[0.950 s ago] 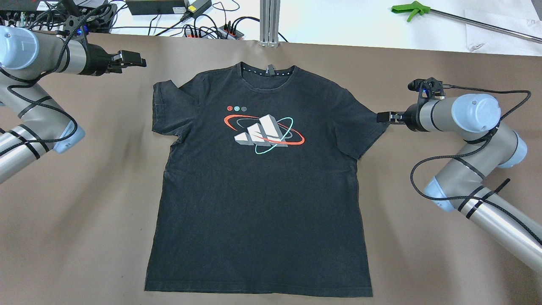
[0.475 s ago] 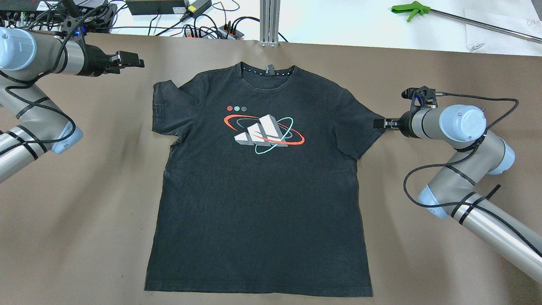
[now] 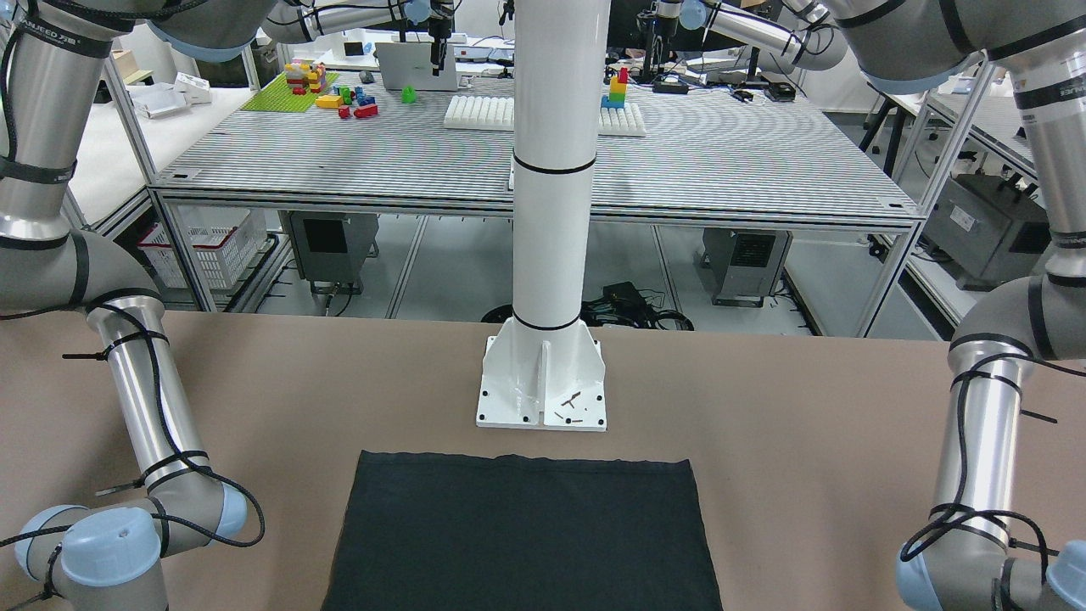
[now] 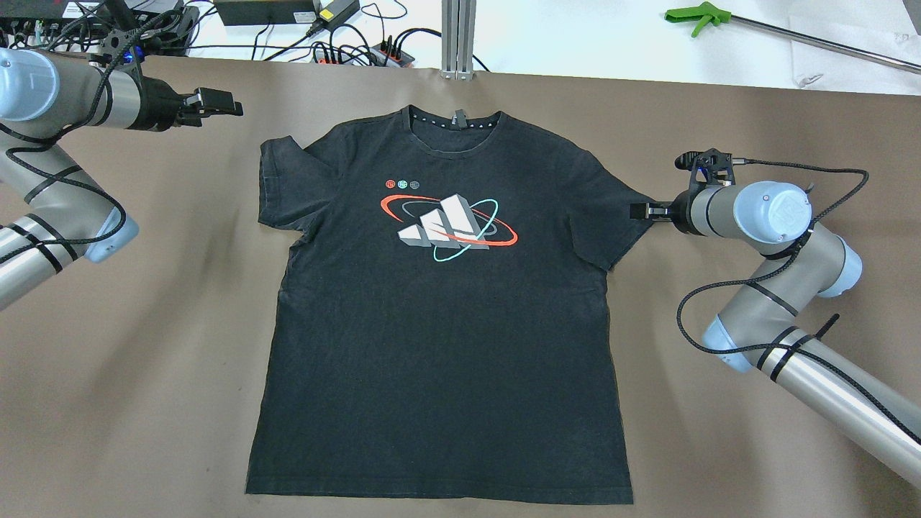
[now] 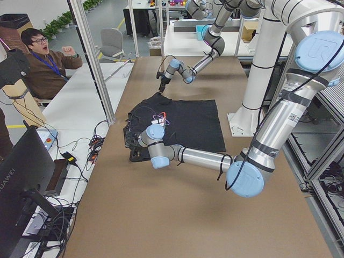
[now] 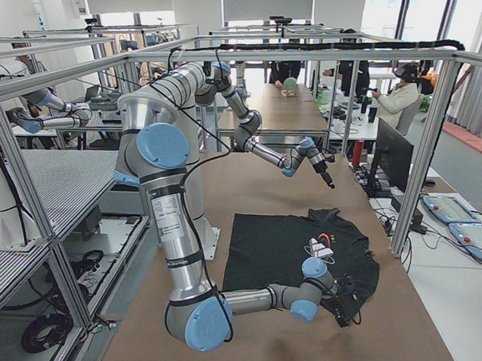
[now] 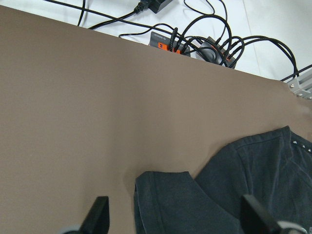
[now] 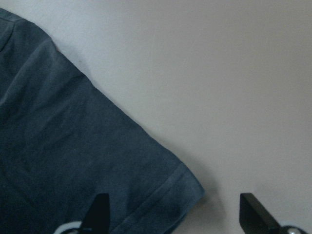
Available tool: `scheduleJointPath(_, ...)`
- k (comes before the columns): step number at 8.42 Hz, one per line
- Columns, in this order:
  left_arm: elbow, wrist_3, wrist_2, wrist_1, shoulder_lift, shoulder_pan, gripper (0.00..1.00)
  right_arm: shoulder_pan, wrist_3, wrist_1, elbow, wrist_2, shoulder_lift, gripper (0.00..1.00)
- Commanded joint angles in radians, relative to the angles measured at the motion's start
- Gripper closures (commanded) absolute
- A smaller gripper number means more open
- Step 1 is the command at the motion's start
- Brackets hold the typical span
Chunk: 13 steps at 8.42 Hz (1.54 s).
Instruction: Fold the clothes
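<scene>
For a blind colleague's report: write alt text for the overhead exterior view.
A black T-shirt with a colourful chest logo lies flat, face up, on a brown table. The right gripper sits at the tip of one sleeve; the left gripper is clear of the shirt, beyond the other sleeve.

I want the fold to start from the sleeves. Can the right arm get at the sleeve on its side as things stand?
Probably yes. The right claw is open at the hem of that sleeve, which lies flat on the brown table, with nothing between them.
</scene>
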Motion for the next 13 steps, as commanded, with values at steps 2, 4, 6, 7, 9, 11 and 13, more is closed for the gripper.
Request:
scheduleJointPath(2,0.000,0.000,0.000,0.000,0.001,0.000,0.05,-0.015,0.004,0.000,-0.006,-0.009,0.001,0.32)
scheduleJointPath(4,-0.002,0.000,0.000,-0.002,0.004,0.000,0.05,-0.015,0.004,0.000,-0.006,-0.009,0.001,0.55)
scheduleJointPath(6,-0.002,0.001,0.001,-0.002,0.004,0.000,0.05,-0.015,0.006,0.000,-0.005,-0.009,0.001,0.67)
scheduleJointPath(7,-0.002,0.000,0.001,-0.002,0.004,0.000,0.05,-0.015,0.007,0.002,0.003,-0.007,0.003,0.81)
scheduleJointPath(9,-0.002,0.000,0.001,-0.002,0.002,0.000,0.05,-0.015,0.006,-0.001,0.009,-0.009,0.017,1.00)
scheduleJointPath(11,-0.005,-0.003,0.001,-0.002,0.002,0.000,0.05,-0.015,0.006,0.000,0.018,-0.005,0.017,1.00)
scheduleJointPath(13,-0.005,-0.002,0.000,-0.002,0.001,0.000,0.05,0.026,0.009,-0.044,0.081,0.124,0.076,1.00)
